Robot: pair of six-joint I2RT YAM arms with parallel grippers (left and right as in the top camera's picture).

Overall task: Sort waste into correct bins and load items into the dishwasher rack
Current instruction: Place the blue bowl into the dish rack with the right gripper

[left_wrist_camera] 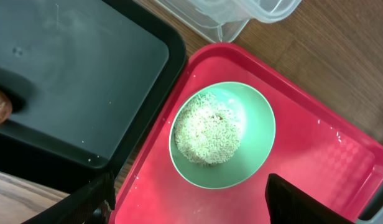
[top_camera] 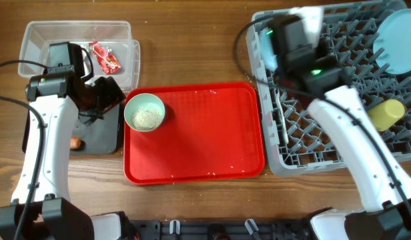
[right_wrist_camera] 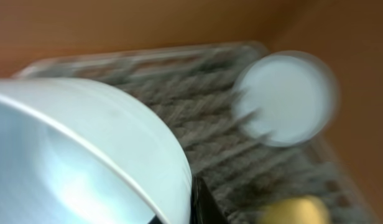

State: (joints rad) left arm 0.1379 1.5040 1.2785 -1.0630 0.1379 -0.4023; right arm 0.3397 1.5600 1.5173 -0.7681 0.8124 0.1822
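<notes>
On the far left of the table [top_camera: 192, 40] I see the clear tub [top_camera: 39, 40] with the red wrapper [top_camera: 105, 61] inside. Just below it, the black bin [left_wrist_camera: 73, 81] holds the sausage piece [left_wrist_camera: 0, 106] at its edge. My left end effector [left_wrist_camera: 185, 190] hangs just left of the green bowl [left_wrist_camera: 257, 137], fingers apart and touching nothing. The bowl, heaped with rice [left_wrist_camera: 207, 137], sits on the red tray [top_camera: 205, 147] in the corner beside the bin. In the grey rack [top_camera: 305, 147] lie the white spoon [top_camera: 283, 133] and yellow cup [top_camera: 385, 113], with the blue plate [top_camera: 399, 40] in the far corner. My right end effector [top_camera: 272, 47] is clamped on the blue bowl [right_wrist_camera: 86, 155] over the rack's left edge (that wrist view is badly blurred).
</notes>
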